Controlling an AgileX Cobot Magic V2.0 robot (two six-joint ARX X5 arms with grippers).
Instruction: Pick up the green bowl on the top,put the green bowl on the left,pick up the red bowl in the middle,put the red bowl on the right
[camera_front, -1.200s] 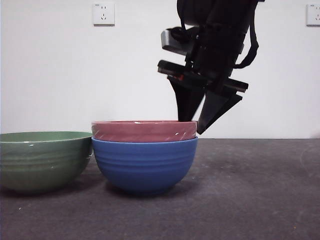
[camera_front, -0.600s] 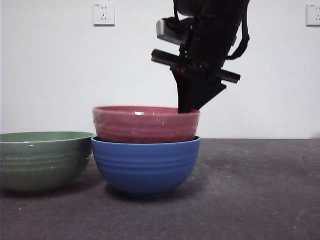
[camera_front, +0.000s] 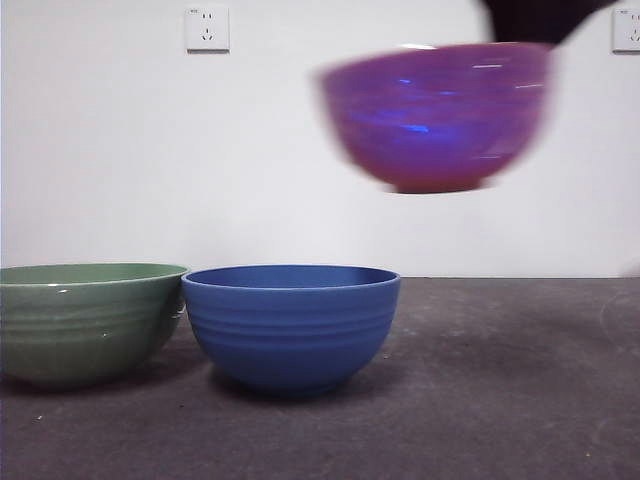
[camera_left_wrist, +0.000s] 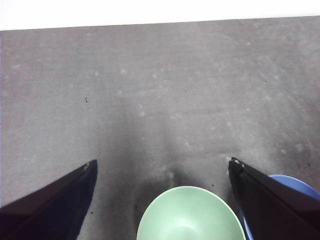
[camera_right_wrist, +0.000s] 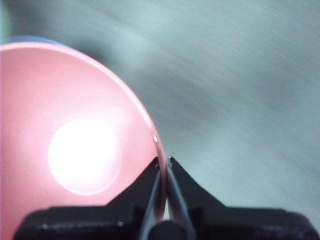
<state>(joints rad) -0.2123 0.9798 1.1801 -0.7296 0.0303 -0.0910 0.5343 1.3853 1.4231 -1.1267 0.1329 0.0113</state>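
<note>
The green bowl (camera_front: 85, 320) is sitting upright on the dark tabletop (camera_front: 500, 400) at the far left of the front view, its rim just meeting that of the blue bowl (camera_front: 290, 325) beside it. The blue bowl is standing near the middle of the tabletop with nothing stacked inside it.

In the left wrist view, the left gripper (camera_left_wrist: 162, 167) is hanging above the green bowl (camera_left_wrist: 190, 215), its fingers (camera_left_wrist: 60, 200) spread wide apart and holding nothing; a slice of the blue bowl (camera_left_wrist: 295, 181) is showing just past one finger.

Farther right in the front view, the red bowl (camera_front: 435, 115) is hanging in the air, well above the tabletop and up and to the right of the blue bowl. It is blurred and looking purplish, roughly upright, with a dark part of the arm (camera_front: 535, 18) showing at the top edge over its right rim.

In the right wrist view, the right gripper (camera_right_wrist: 163, 161) is pinching the rim of the red bowl (camera_right_wrist: 75, 150), its fingers (camera_right_wrist: 185, 185) closed almost together with one inside the wall and one outside. The tabletop behind is streaked with blur.
</note>
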